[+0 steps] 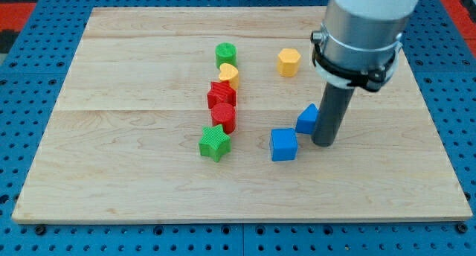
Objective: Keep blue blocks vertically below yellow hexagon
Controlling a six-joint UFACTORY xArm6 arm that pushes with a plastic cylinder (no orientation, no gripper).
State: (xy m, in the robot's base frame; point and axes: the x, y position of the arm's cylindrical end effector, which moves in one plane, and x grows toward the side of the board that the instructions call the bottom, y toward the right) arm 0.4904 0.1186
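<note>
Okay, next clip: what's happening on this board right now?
A single arm with a dark rod is pushing blocks on a wooden board. My tip sits right beside a blue block, on the view's right of it, with a blue cube just left of it. Both blue blocks lie below the yellow hexagon. A column of green, yellow and red blocks stands apart further left.
</note>
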